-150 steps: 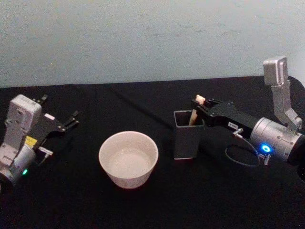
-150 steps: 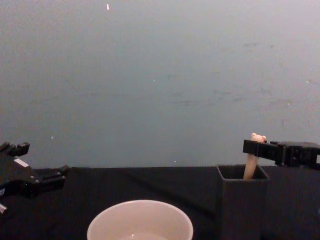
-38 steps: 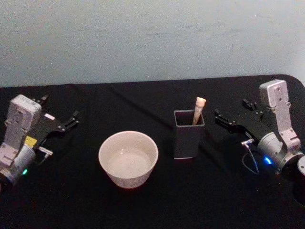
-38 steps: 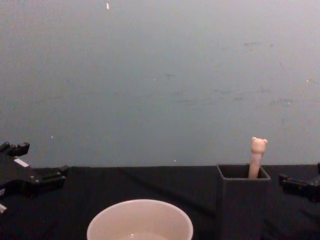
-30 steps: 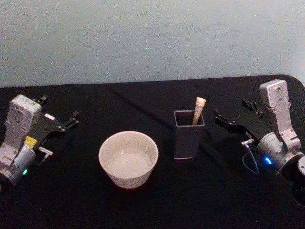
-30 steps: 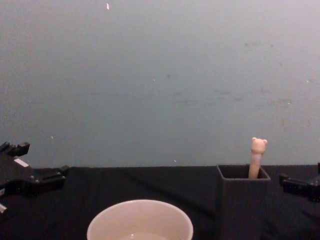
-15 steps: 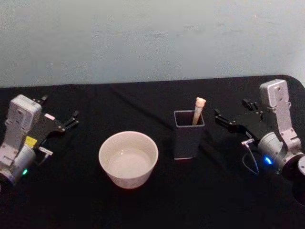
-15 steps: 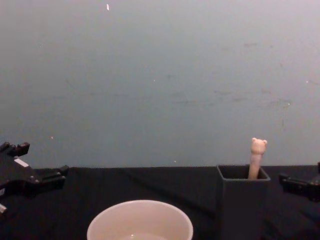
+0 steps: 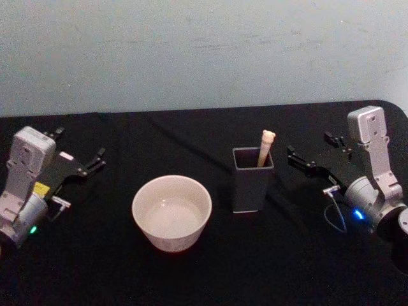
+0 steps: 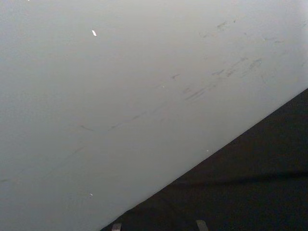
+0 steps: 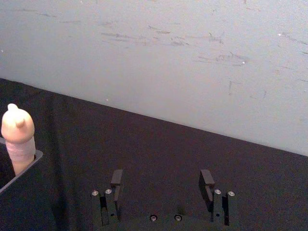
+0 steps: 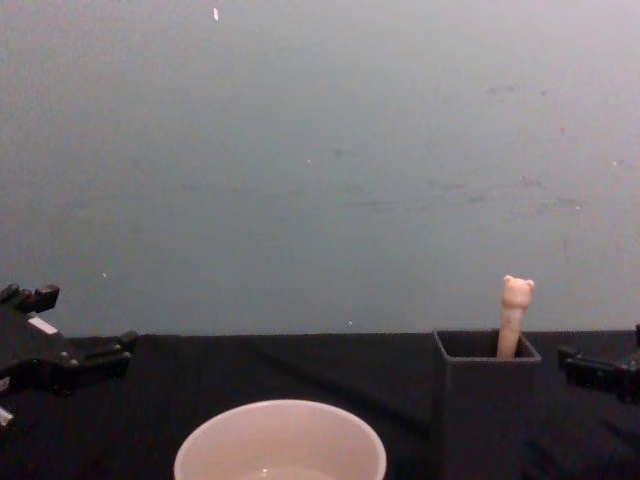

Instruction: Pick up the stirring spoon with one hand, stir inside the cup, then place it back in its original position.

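Both grippers gape empty: right gripper (image 9: 317,153) just right of holder (image 9: 252,180) with spoon (image 9: 265,146); left gripper (image 9: 80,152) far left of cup (image 9: 171,212).

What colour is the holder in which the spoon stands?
Dark grey holder; it shows best in the head view.

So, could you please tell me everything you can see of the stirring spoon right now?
The stirring spoon is a thin stick with a pale beige handle topped by a small bear head with two ears. It stands nearly upright, leaning slightly, in the dark grey square holder, against its rim on the robot's right; the lower part is hidden inside. Nothing grips it: the right gripper is open, apart on its right, and the cup sits on its left.
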You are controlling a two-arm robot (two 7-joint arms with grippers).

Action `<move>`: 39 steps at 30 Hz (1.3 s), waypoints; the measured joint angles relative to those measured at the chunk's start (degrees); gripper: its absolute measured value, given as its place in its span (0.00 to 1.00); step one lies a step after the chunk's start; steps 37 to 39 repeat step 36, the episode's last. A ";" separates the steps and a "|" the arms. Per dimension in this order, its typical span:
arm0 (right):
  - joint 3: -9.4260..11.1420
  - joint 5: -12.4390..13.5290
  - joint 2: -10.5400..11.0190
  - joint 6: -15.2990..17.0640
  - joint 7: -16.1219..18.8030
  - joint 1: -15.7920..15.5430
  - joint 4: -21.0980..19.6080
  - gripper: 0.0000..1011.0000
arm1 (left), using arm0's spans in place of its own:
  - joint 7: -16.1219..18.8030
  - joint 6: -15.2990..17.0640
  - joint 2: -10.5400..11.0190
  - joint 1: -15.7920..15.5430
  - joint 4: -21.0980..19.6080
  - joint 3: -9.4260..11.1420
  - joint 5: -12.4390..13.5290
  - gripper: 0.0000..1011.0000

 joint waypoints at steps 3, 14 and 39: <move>0.00 0.00 0.00 0.00 0.00 0.00 0.00 0.99 | 0.00 0.00 0.00 0.00 0.00 0.00 0.00 0.99; 0.00 -0.01 0.00 0.01 0.00 0.00 0.00 0.99 | 0.00 0.00 0.00 0.00 0.00 0.00 0.00 0.99; 0.00 0.00 0.00 0.01 0.00 0.00 0.00 0.99 | 0.00 0.00 0.00 0.00 0.00 0.00 0.00 0.99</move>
